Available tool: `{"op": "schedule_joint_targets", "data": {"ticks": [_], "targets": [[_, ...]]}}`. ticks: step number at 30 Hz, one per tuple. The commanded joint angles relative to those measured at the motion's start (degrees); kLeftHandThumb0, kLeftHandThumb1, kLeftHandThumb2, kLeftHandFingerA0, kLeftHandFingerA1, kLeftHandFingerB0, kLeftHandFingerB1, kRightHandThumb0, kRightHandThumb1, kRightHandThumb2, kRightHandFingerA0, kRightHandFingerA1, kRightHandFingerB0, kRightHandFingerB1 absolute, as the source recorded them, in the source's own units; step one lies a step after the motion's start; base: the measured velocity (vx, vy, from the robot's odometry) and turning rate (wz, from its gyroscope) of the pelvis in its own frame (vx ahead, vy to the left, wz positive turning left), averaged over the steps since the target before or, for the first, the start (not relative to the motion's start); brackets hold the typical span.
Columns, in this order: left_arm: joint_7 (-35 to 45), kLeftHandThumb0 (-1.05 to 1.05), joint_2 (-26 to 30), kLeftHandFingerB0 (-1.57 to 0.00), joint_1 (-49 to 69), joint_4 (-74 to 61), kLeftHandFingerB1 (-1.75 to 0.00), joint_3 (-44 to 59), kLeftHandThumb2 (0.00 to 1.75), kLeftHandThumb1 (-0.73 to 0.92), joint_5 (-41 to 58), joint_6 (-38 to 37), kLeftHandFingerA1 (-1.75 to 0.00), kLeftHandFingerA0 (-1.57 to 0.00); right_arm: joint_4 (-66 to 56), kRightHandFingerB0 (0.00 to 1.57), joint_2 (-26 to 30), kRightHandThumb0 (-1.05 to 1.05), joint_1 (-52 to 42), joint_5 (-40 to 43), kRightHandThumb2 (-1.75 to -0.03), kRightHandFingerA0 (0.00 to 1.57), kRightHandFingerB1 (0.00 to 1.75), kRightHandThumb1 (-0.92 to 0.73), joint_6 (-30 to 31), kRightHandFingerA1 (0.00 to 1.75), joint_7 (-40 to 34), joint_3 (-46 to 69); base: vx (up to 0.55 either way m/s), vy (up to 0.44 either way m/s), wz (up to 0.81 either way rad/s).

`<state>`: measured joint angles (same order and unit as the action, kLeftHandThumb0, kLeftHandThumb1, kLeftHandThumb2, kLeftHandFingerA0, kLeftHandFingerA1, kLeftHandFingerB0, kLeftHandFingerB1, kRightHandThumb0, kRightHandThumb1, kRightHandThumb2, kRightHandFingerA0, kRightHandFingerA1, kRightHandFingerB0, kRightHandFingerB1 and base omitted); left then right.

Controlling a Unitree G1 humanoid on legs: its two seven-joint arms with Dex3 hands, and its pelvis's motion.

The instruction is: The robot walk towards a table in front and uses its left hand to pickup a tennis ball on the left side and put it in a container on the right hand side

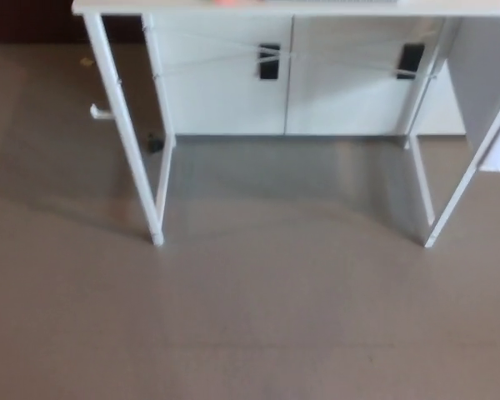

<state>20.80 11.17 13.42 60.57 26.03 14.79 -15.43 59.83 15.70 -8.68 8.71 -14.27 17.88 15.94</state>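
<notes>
Item, tennis ball: I cannot make it out for certain in my view; I am judging it to be lying on the tabletop, at or above the upper edge of the frame, toward the left.

Item, container: likewise I cannot make it out for certain. A blurred orange-pink patch (pixel 229 2) is peeking in at the top edge, centre-left; I cannot tell what it is.

Item, left hand and right hand: neither is appearing in the frame, so I cannot tell whether my fingers are spread, pressed together or pinching anything.

Item, white slim-legged table (pixel 333 8): standing across the upper half, only its front rim and legs showing.

Item, white two-door cabinet (pixel 225 83) with black rectangular handles (pixel 269 62): sitting behind the table.

Item, small dark object (pixel 154 143): lying by the rear left leg, too blurred to name.

Item, grey-brown smooth floor (pixel 250 317): filling the lower half.

Risks: I am walking without having clearly made out the target, so I may be stopping off-centre, clipping the front left leg, or reaching short.
</notes>
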Motion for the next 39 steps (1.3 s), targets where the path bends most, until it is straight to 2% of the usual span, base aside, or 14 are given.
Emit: {"op": "schedule_joint_targets", "data": {"ticks": [1,2,3,5,7,15,20,21,28,29,33,34,38,39], "targets": [[0.16,-0.06,0.85,-0.16,0.1,0.54,-0.52,-0.31,0.89,0.4,0.15,-2.13,-0.61,-0.27,-2.24,0.27,0.13,-0.39,-1.23,0.13,-0.57,0.46,0.35,-0.58,-0.79,0.49,0.34,-0.13,0.58,0.275,-0.46],[0.36,-0.1,0.89,-0.27,0.24,0.65,-0.37,-0.39,0.57,0.58,0.17,-2.16,-0.56,-0.31,-2.37,0.27,0.25,-0.41,-1.48,-0.13,-0.57,0.45,0.35,-0.58,-1.04,0.48,0.42,-0.36,0.56,0.237,-0.57],[0.19,-0.06,0.87,-0.19,0.45,0.83,-0.53,-0.48,0.88,0.4,0.09,-2.41,-0.6,-0.26,-1.86,0.28,0.31,-0.43,-1.32,-0.11,-0.56,0.41,0.34,-0.56,-0.67,0.45,0.31,-0.3,0.56,0.235,-0.05],[-0.22,-0.1,0.87,-0.29,0.67,1.32,-0.37,-0.54,0.56,0.56,-0.04,-2.81,-0.54,-0.31,-0.67,0.29,0.53,-0.44,-0.96,-0.32,-0.56,0.45,0.34,-0.57,-0.4,0.46,-0.04,-0.35,0.36,0.186,0.06],[-0.14,-0.06,0.95,-0.19,0.73,2.02,-0.53,-0.61,0.87,0.38,-0.08,-3.26,-0.6,-0.25,-0.31,0.29,0.85,-0.45,-1.17,-0.92,-0.56,0.46,0.34,-0.57,-0.98,0.46,-0.2,-0.75,0.31,0.136,0.08],[0.44,-0.06,1.05,-0.19,1.28,1.95,-0.53,-0.67,0.87,0.39,0.3,-3.19,-0.6,-0.26,-1.25,0.29,0.72,-0.45,-2.28,-0.17,-0.57,0.41,0.35,-0.56,-0.94,0.46,0.86,-0.58,0.31,-0.023,0.13],[0.43,-0.07,1.02,-0.18,1.5,1.34,-0.52,-0.73,0.86,0.37,0.47,-2.67,-0.61,-0.27,-0.71,0.3,0.59,-0.44,-2.12,-0.3,-0.56,0.45,0.35,-0.56,-1.39,0.48,0.52,-0.54,0.58,0.029,0.3],[0.31,-0.08,1.01,-0.31,1.48,1.31,-0.37,-0.73,0.55,0.54,0.48,-2.62,-0.57,-0.33,-0.32,0.32,0.67,-0.46,-1.98,-0.64,-0.56,0.48,0.34,-0.55,-1.38,0.47,0.08,-0.74,0.25,-0.109,0.1],[0.18,-0.08,1.24,-0.3,1.3,1.83,-0.36,-0.82,0.55,0.55,0.34,-2.62,-0.55,-0.33,-1.58,0.29,0.47,-0.41,-2.71,-0.38,-0.56,0.46,0.35,-0.57,-1.57,0.48,0.51,-0.88,0.25,-0.011,-0.11],[-0.07,-0.06,1.27,-0.2,1.12,2.07,-0.53,-0.81,0.86,0.37,0.27,-2.8,-0.61,-0.28,-2.02,0.28,0.49,-0.42,-2.77,-0.09,-0.56,0.46,0.35,-0.57,-1.14,0.48,1.07,-0.81,0.32,0.123,-0.23],[-0.28,-0.1,1.03,-0.32,1.08,1.63,-0.38,-0.92,0.56,0.54,0.25,-3.1,-0.55,-0.34,-2.26,0.29,0.5,-0.43,-2.54,-0.12,-0.56,0.45,0.35,-0.57,-1.05,0.47,0.96,-0.73,0.43,0.111,-0.18],[-0.09,-0.07,1.12,-0.2,0.95,1.7,-0.53,-0.92,0.86,0.36,0.28,-3.15,-0.61,-0.28,-2.27,0.29,0.55,-0.43,-2.33,-0.53,-0.56,0.43,0.34,-0.57,-1.03,0.44,0.5,-0.98,0.48,0.065,-0.12],[-0.01,-0.07,1.54,-0.2,0.31,2.72,-0.53,-1.22,0.86,0.37,-0.24,-3.95,-0.61,-0.29,-0.73,0.29,0.79,-0.43,-1.1,-1.1,-0.56,0.45,0.34,-0.57,-1.08,0.46,-0.3,-1.27,0.24,0.092,0.07],[0.08,-0.12,1.47,-0.3,-0.08,3.17,-0.39,-0.97,0.57,0.55,0.12,-3.76,-0.56,-0.34,1.4,0.3,1.06,-0.44,-0.03,-1.29,-0.56,0.45,0.34,-0.56,-1.54,0.46,-0.46,-1.28,0.17,0.035,0.08]]}}
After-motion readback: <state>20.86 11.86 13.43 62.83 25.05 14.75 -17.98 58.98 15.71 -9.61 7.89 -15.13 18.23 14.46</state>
